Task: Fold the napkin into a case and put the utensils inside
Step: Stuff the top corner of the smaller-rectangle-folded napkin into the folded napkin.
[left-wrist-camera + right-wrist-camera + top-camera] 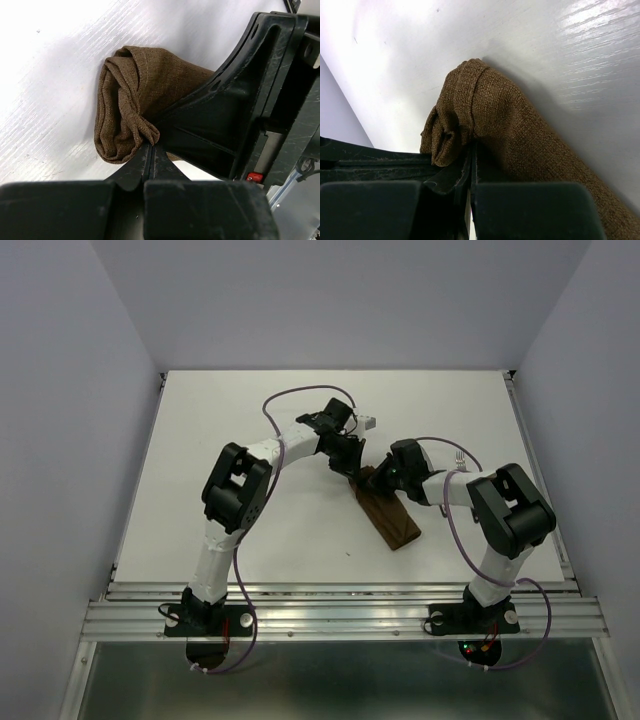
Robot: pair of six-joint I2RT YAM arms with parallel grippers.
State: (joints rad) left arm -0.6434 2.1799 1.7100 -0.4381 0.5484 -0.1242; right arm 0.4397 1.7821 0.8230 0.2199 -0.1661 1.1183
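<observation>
The dark brown napkin [392, 518] lies folded as a narrow case slanting across the middle of the table. Its far end is bunched and wrinkled [130, 95]. My left gripper [352, 468] is at that far end, and in the left wrist view it [151, 147] is shut on a small fold of the cloth. My right gripper [378, 478] comes in from the right beside it. In the right wrist view it [471, 150] is shut on the same end of the napkin [520, 130]. A fork shows at the right of the table, partly behind the right arm.
The right arm's black gripper body [235, 115] fills the right side of the left wrist view, close against my left fingers. The white table [250, 420] lies around the napkin, with grey walls behind and at both sides.
</observation>
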